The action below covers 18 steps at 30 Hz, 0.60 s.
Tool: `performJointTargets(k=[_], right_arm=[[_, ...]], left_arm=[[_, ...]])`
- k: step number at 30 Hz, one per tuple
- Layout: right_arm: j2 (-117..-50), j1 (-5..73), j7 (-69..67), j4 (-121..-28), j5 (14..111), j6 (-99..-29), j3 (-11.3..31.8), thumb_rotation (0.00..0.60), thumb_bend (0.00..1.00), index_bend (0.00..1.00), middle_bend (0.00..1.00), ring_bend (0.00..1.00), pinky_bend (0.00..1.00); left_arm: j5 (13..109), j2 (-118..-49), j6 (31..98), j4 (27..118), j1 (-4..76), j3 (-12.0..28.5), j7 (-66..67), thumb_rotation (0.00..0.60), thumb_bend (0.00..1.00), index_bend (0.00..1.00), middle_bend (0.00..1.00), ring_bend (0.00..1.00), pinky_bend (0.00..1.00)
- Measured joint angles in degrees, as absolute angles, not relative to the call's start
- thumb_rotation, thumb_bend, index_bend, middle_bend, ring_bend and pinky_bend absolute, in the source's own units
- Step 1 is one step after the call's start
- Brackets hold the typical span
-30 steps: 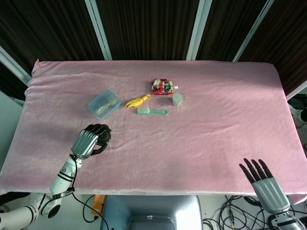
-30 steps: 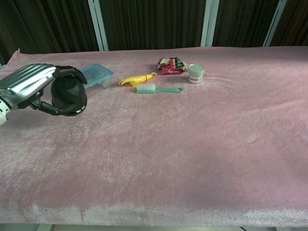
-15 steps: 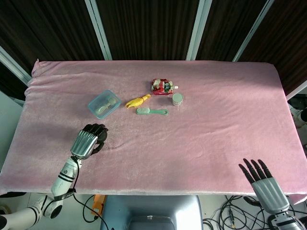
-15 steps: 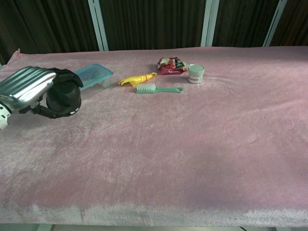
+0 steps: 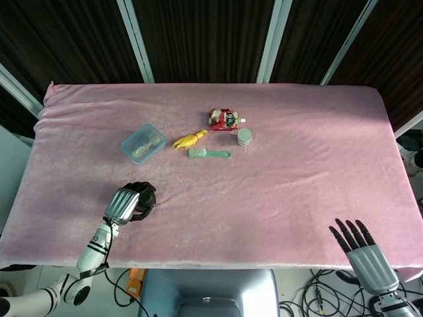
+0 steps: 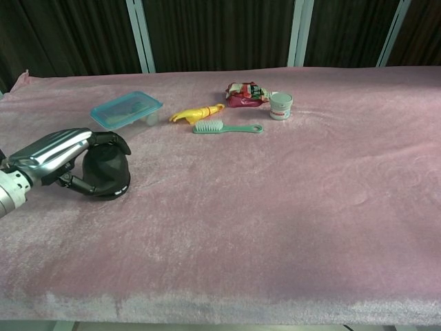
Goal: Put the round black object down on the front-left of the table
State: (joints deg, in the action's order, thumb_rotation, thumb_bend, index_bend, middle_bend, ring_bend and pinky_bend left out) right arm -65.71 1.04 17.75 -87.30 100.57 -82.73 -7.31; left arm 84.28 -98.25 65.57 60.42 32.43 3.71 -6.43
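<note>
Pink velvety tablecloth (image 5: 297, 172) covers the table. Left hand (image 5: 124, 202) at 7 o'clock wraps its fingers around the round black object (image 6: 110, 172), which touches the cloth at front-left. Right hand (image 5: 363, 253) at 5 o'clock, fingers spread, partly cut off. Clear blue lidded container (image 5: 143, 142), green brush (image 5: 207, 153), yellow toy (image 5: 190, 139), red pouch (image 5: 224, 119), small white jar (image 5: 244, 137) cluster toward 12, close together. Object's underside hidden.

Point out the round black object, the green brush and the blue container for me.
round black object (image 6: 110, 172), chest view, its dark side below the left hand's fingers
green brush (image 6: 209, 127), chest view, the bristle head
blue container (image 5: 143, 143), head view, middle of the lid
</note>
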Motion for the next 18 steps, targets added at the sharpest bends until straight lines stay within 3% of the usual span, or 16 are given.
performJointTargets(k=[6,8,18], right_arm=[[-65.6,1.1,17.8,-87.4,100.5,-82.6,-7.3,0.6,0.1,0.0,0.0,0.0,0.11],[-65.6,1.1,17.8,-87.4,100.5,-82.5,-7.3,0.6,0.1,0.0,0.0,0.0,0.11],[-65.5,1.3,18.0,-87.8,100.3,-82.1,-7.3,0.6,0.1,0.0,0.0,0.0,0.11]], left_arm=[[85.8,-98.4,66.4,59.1,32.4,3.0,-7.0,0.6,0.34,0.16,0.12,0.13,0.38],[86.0,-98.1,66.4,59.3,32.4,2.8,-6.8,0.6,0.34,0.14,0.08,0.08,0.32],[86.0,-96.9,66.1,60.8,32.2,2.6,-3.5,0.6,0.33,0.13,0.03,0.01,0.24]])
